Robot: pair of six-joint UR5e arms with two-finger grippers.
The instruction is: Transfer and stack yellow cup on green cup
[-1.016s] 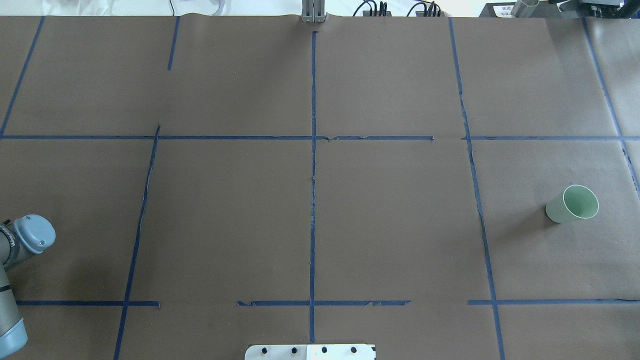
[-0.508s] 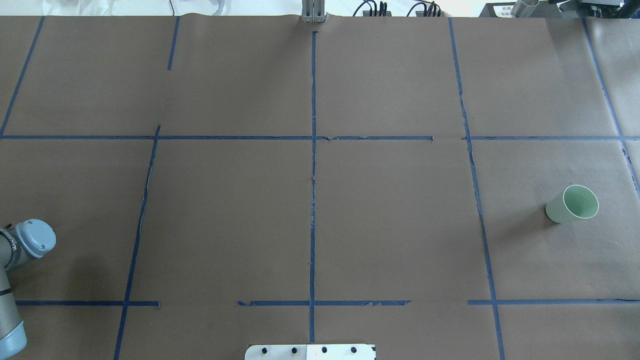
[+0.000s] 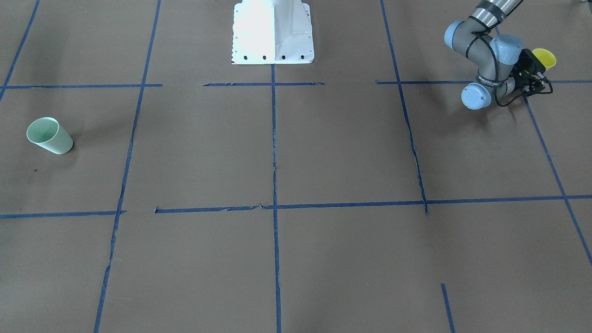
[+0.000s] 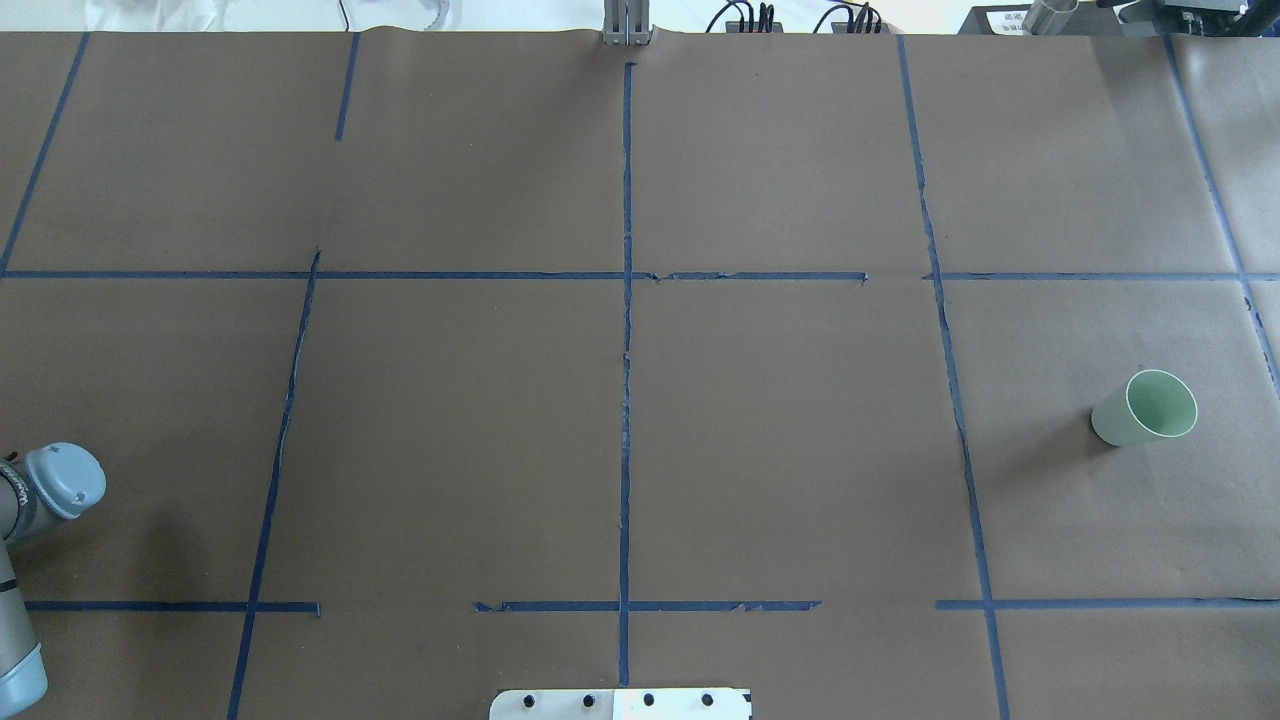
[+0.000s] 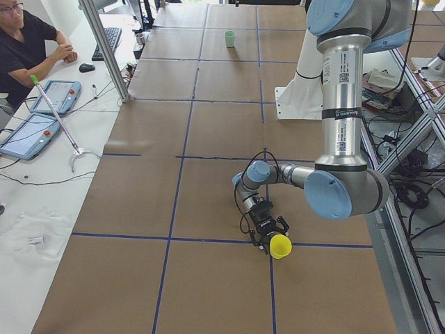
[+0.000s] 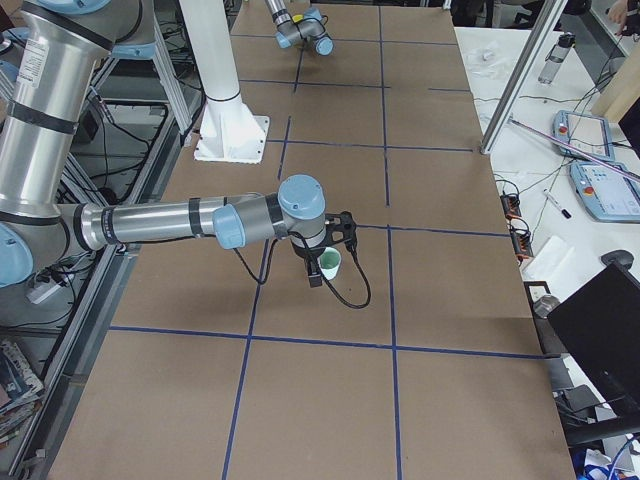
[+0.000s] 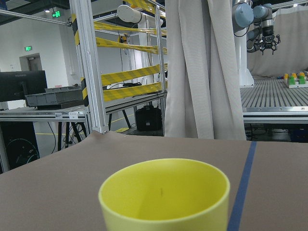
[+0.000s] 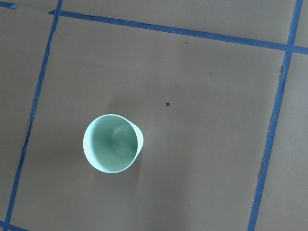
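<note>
Front view: the left gripper point(image 3: 535, 70) lies level right beside the yellow cup point(image 3: 545, 57); I cannot tell whether its fingers pinch it. The green cup point(image 3: 48, 135) stands well apart. Overhead shows only the green cup. From the right end, the right gripper point(image 6: 328, 268) hangs over the green cup, open and holding nothing. The left wrist view shows the yellow cup close, rim up.

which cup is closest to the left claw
The yellow cup, right at the left claw; the green cup sits far at the other end of the table.
</note>
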